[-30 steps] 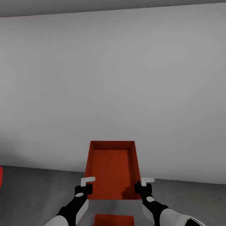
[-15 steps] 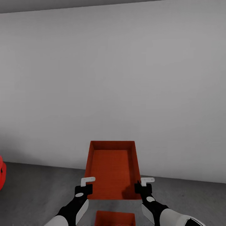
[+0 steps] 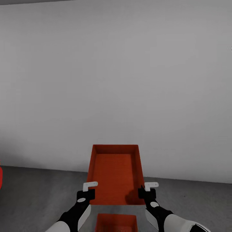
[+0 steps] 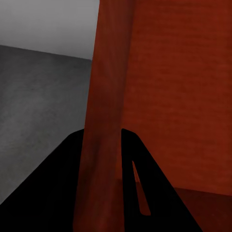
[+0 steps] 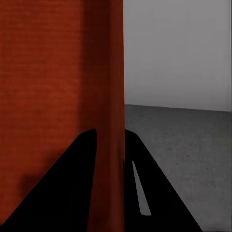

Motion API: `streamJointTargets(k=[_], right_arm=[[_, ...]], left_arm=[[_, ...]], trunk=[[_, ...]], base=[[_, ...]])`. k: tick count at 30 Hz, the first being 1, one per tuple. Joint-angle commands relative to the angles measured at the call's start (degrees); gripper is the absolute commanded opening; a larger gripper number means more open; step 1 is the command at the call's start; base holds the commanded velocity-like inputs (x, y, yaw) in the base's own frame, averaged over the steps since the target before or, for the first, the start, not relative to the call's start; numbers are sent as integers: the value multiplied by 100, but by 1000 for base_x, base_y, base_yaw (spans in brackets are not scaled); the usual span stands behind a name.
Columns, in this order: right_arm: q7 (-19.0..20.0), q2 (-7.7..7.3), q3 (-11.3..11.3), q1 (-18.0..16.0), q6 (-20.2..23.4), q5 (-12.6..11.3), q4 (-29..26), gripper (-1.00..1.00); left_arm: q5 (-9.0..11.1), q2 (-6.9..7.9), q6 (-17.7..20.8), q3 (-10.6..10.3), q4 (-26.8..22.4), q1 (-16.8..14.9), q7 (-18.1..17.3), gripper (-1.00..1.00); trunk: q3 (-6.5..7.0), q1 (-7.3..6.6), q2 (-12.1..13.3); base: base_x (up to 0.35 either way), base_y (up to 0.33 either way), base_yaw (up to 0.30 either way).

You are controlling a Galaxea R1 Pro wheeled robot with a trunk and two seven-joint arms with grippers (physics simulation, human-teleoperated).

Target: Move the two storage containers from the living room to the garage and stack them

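Head view: my left gripper (image 3: 90, 190) and right gripper (image 3: 147, 190) pinch the held container's (image 3: 115, 175) walls; second container (image 3: 116, 222) lies directly below.

A second storage container (image 3: 116, 222) and a red object (image 3: 1, 177) are cut off by the head view's edges.

A plain pale grey wall (image 3: 116, 83) fills the space ahead, smooth and unmarked. At the very top, a darker grey strip of ceiling (image 3: 19, 1) meets the wall's upper edge in a slightly slanted line. A small patch of a bright red object (image 3: 1, 176) shows at the picture's far left edge, low, cut off so its shape cannot be told.
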Motion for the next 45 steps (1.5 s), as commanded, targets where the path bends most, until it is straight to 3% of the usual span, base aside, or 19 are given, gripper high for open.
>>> streamJointTargets(k=[1, 45], right_arm=[[11, -36, -291, -6, -21, 19, -14, -100], [11, -39, -291, -6, -21, 19, -14, -100]], left_arm=[[68, 269, -1, 186, -4, -6, 44, -100], [68, 269, -1, 186, -4, -6, 44, -100]], trunk=[[-20, 2, -10], [-423, 2, -10]], base=[[0, 0, -80], [0, 0, -4]])
